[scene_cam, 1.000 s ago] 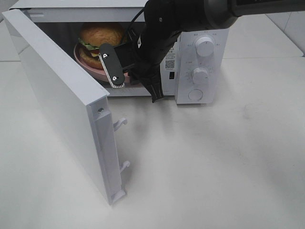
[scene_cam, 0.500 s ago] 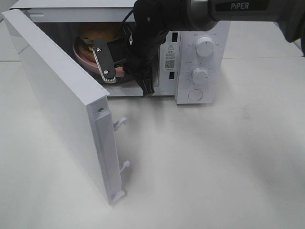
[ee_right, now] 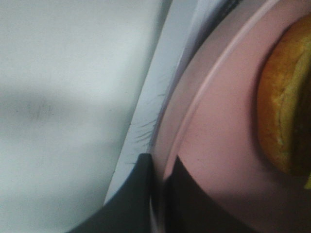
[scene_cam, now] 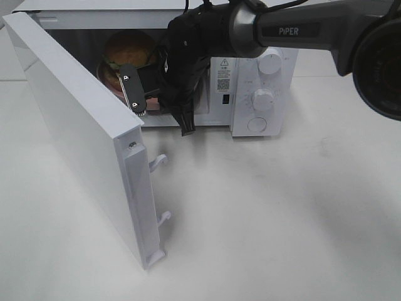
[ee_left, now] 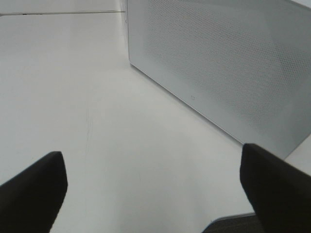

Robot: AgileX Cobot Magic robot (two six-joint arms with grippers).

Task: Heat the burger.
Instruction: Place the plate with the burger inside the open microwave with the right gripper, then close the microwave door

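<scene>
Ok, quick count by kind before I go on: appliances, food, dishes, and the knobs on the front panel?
microwave: 1
burger: 1
plate: 1
knobs: 2
Total: 5

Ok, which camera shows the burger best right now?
Exterior high: the burger sits inside the open microwave, bun dome clear, lower layers partly hidden by the right arm. Right wrist catches only a bun edge, plus the right gripper clamped on the pink plate. Left wrist shows none of it.
</scene>
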